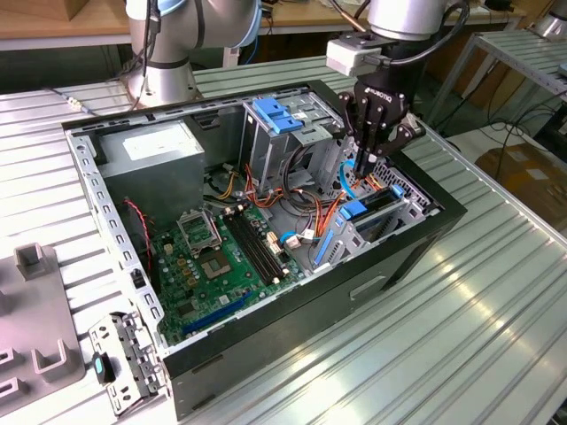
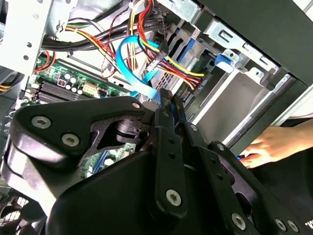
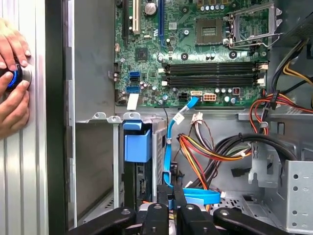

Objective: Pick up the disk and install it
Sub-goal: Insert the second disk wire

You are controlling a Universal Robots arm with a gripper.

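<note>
One gripper (image 1: 366, 168) reaches down into the open case (image 1: 292, 310), at about 2 o'clock of it in the exterior view. Its fingers are drawn together and, as far as I can tell, grip a blue cable. The one disk (image 1: 365, 211) stands on edge in its bay, just under the fingertips at 6 o'clock from them. Its blue rail shows in the first wrist view (image 3: 137, 147). The blue cable (image 3: 168, 147) loops right by the fingers and a bundle of coloured wires (image 3: 205, 152) crowds beside it. One motherboard (image 1: 213, 257) lies at 8 o'clock. One person's hand (image 2: 274, 144) rests outside the case.
</note>
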